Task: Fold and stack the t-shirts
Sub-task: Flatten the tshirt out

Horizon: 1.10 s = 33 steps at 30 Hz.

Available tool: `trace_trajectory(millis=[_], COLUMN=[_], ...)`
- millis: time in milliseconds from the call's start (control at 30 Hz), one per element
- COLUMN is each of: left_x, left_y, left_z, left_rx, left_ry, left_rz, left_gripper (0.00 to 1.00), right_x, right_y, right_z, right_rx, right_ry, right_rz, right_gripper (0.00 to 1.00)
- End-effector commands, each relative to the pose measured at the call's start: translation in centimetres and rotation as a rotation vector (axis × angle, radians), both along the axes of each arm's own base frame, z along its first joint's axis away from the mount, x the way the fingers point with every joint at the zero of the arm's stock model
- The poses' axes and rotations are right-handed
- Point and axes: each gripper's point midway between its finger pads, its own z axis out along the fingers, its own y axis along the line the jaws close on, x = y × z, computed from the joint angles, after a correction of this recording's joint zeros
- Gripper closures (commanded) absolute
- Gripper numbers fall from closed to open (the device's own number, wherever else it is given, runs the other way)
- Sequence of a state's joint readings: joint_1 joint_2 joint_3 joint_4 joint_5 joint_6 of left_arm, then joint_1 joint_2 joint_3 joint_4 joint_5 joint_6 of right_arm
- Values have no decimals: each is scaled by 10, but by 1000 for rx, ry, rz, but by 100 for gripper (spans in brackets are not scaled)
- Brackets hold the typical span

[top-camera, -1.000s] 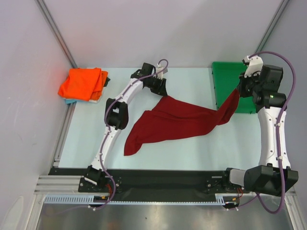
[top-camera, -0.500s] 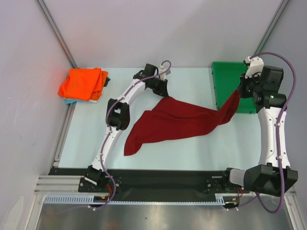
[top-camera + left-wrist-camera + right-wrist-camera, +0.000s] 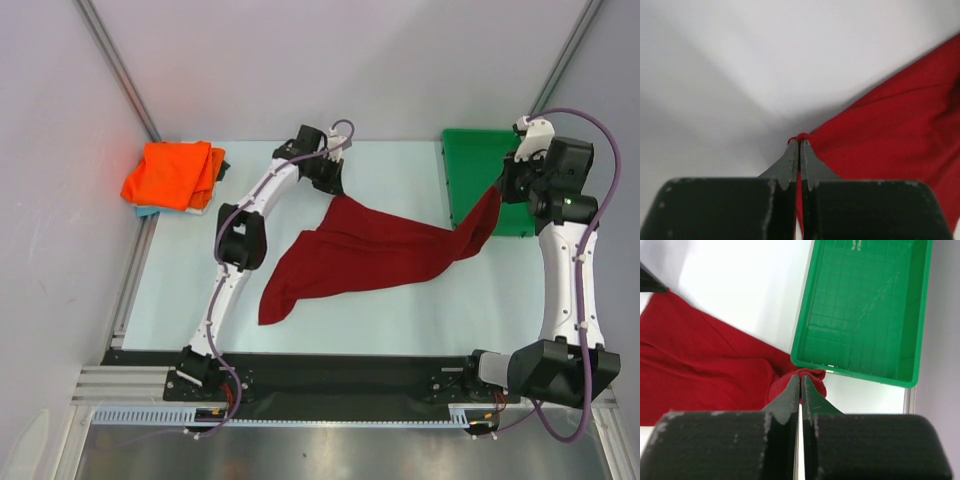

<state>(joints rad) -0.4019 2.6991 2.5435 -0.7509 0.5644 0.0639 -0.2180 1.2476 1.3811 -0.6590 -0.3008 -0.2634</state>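
Note:
The dark red t-shirt (image 3: 370, 255) lies mostly on the table between both grippers, its right end raised off the table. My left gripper (image 3: 333, 192) is shut on the shirt's far left corner; in the left wrist view (image 3: 799, 142) the cloth (image 3: 890, 130) is pinched at the fingertips. My right gripper (image 3: 497, 190) is shut on the shirt's right corner (image 3: 807, 376) in front of the green tray. The folded orange t-shirt (image 3: 172, 174) lies at the back left, on a teal-blue one (image 3: 146, 211) showing at its edge.
The green plastic tray (image 3: 470, 160) stands at the back right, just behind my right gripper; it shows from the right wrist view (image 3: 865, 305) with nothing in it. Grey walls and metal posts close the back and sides. The black base rail runs along the near edge.
My left gripper has closed on its corner of the dark red shirt and lifted it slightly. The right gripper has hardly moved.

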Motion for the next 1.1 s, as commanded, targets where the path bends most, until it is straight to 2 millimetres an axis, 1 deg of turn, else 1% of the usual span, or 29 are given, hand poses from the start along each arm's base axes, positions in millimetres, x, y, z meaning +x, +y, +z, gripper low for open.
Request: trace_trajectory(millis=[0,33,67,100,133,167,200,233,267,300,333,367,400,433,467,533,567,667,700,767,800,867,900,933,1000,1033,1067], left_x=[17,12,8,-2,-8,-16,-15,-30,-31,-35,-41,-43,-46,-46,-55,-62,-76,-96,-108,-122,-136,-155,-171,-183,-197,-214,-221], left_y=[30,34,40,50,55,63,72,84,93,101,121,131,142,160,172,192,199,207,211,216,218,221,223,225,229,235,239], left_z=[172,183,200,240,255,257,271,311,310,321,346,357,368,381,403,422,441,462,476,492,504,519,531,539,544,550,549], left_rx=[-17,-4,3,1,5,31,46,37,69,82,91,92,91,96,86,109,106,135,129,136,114,98,71,48,45,50,63], left_ry=[-341,-362,-393,-463,-492,-502,-557,-642,-674,-703,-753,-774,-787,-809,-850,-903,-950,-1026,-1062,-1102,-1125,-1150,-1173,-1185,-1198,-1224,-1227], left_rz=[80,90,97,117,120,119,152,179,184,202,252,280,307,355,388,429,440,420,424,425,426,432,437,444,449,454,458], left_gripper=[100,100,100,100,99,99,100,100,100,100,100,100,100,100,100,100,100,99,100,100,100,100,99,100,100,100,100], right_x=[27,31,37,46,52,56,61,70,74,78,82,90,94,97,103,108,111,114,111,104,93,78,60,50,29,8,-6], right_y=[3,6,8,11,22,26,30,38,42,42,43,44,40,38,36,35,35,40,42,48,51,59,66,68,71,71,80], right_z=[44,50,56,69,76,82,90,103,111,121,127,142,150,156,168,178,189,210,227,243,257,270,283,288,297,306,310], right_rx=[4,0,-5,-28,-38,-55,-71,-85,-90,-95,-97,-99,-100,-96,-90,-93,-89,-84,-82,-81,-86,-88,-93,-96,-104,-115,-109], right_ry=[-131,-146,-159,-192,-208,-225,-248,-278,-296,-316,-331,-363,-383,-398,-426,-451,-479,-528,-569,-606,-641,-672,-705,-715,-740,-767,-782], right_rz=[17,27,38,53,85,97,101,125,131,127,126,121,92,78,68,61,60,75,79,93,108,133,154,164,168,168,193], right_gripper=[100,100,100,100,100,100,100,100,100,100,100,100,100,100,100,100,100,100,100,100,100,100,100,100,100,100,100])
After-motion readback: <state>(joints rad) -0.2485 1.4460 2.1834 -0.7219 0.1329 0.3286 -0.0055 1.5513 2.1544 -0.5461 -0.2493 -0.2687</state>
